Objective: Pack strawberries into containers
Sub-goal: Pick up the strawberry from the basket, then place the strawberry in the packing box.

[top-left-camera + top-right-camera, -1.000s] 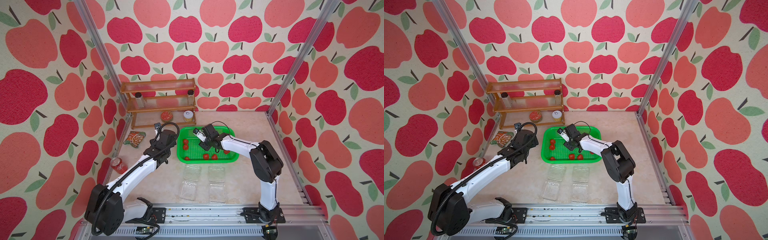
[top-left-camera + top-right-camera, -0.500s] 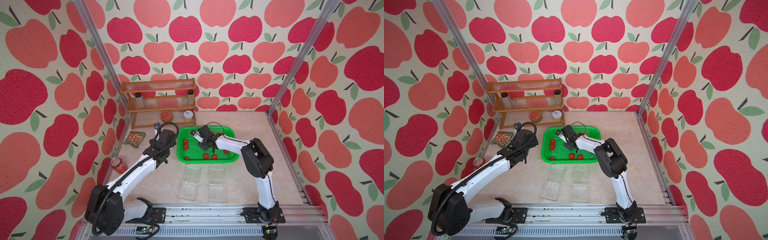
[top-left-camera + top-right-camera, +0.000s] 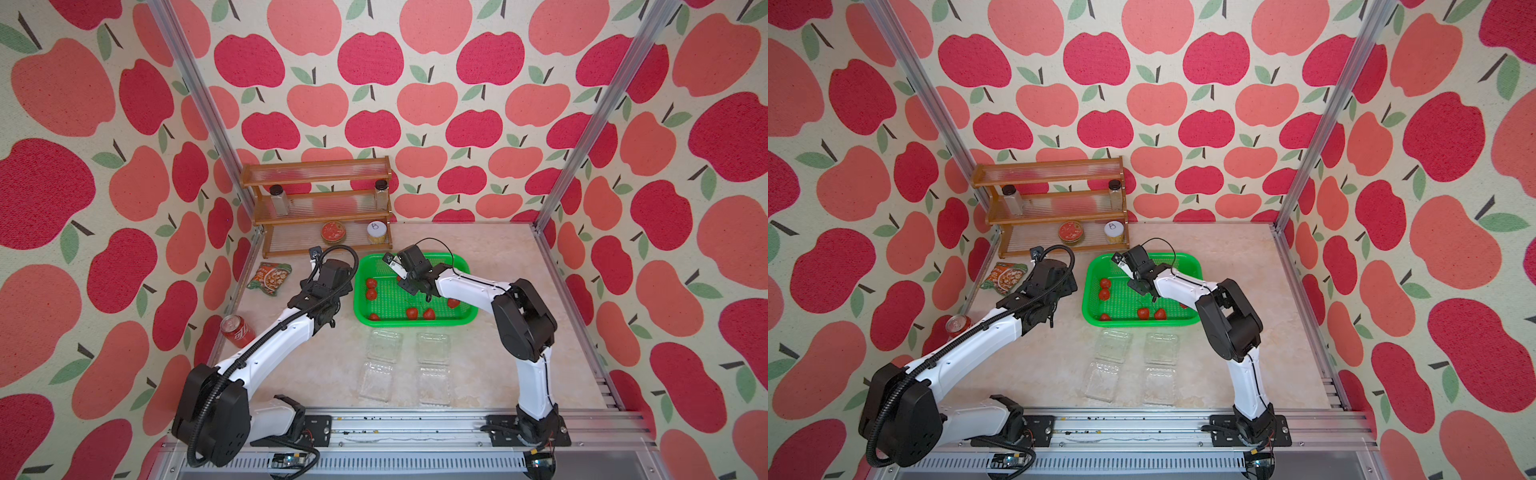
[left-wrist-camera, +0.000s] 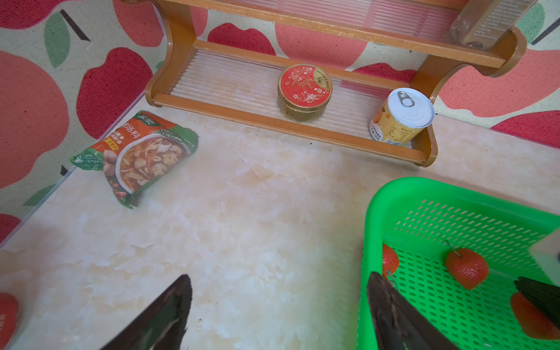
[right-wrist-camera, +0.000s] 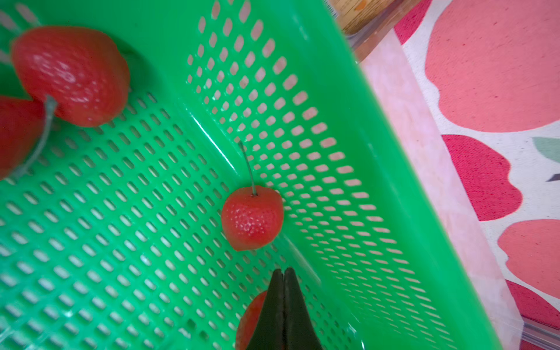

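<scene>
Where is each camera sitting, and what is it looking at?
Top views: high above the front, looking down at the table; the left arm and right arm show whole.
Left wrist: on the left arm, facing the wooden rack; the left fingers, open, show.
Right wrist: on the right arm, looking into the green basket at strawberries; the right fingers, shut, show.
Shared: the green basket appears in every view.

A glossy red strawberry (image 5: 251, 318) lay half hidden behind the closed black right gripper (image 5: 284, 272), cut by the right wrist view's edge. Another blurred red berry (image 5: 15, 136) was cropped too. Whether a stem was pinched was unclear.
</scene>
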`<state>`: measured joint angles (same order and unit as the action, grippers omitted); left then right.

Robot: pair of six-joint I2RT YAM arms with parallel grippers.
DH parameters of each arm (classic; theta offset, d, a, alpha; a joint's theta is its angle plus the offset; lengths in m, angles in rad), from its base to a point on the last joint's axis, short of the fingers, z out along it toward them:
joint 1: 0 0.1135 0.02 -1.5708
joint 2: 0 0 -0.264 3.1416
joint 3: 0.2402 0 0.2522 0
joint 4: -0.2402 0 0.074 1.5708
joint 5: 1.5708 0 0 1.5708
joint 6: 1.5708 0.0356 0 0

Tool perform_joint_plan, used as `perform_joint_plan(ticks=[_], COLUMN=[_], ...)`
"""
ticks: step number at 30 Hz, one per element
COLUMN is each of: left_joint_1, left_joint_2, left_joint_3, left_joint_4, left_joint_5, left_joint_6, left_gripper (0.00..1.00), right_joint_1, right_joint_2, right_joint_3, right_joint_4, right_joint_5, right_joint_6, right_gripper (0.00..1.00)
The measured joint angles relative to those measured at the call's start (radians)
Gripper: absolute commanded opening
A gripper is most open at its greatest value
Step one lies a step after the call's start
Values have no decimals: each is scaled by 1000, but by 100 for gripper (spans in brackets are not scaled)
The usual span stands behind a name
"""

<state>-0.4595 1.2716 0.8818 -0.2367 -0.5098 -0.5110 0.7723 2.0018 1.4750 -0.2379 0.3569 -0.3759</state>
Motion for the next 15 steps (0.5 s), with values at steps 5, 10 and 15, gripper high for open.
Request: perform_joint_plan(ticks=[5, 10, 15], left_joint_1=[0, -3, -3], left_joint_2=[0, -14, -59], left_joint_3=[8, 10, 10], left_joint_4=[-14, -50, -119], left_joint_5=[10, 14, 12], left_joint_6=[-7, -43, -86], left_gripper=[88, 89, 90], right_joint_1=[3, 81, 277], right_joint_2=[-204, -436, -568], right_joint_3=[-5, -50, -162], right_joint_4=[-83, -188, -261], right_joint_5=[-64, -158, -276], right_joint_6=[75, 190, 357], right_gripper=[0, 0, 0])
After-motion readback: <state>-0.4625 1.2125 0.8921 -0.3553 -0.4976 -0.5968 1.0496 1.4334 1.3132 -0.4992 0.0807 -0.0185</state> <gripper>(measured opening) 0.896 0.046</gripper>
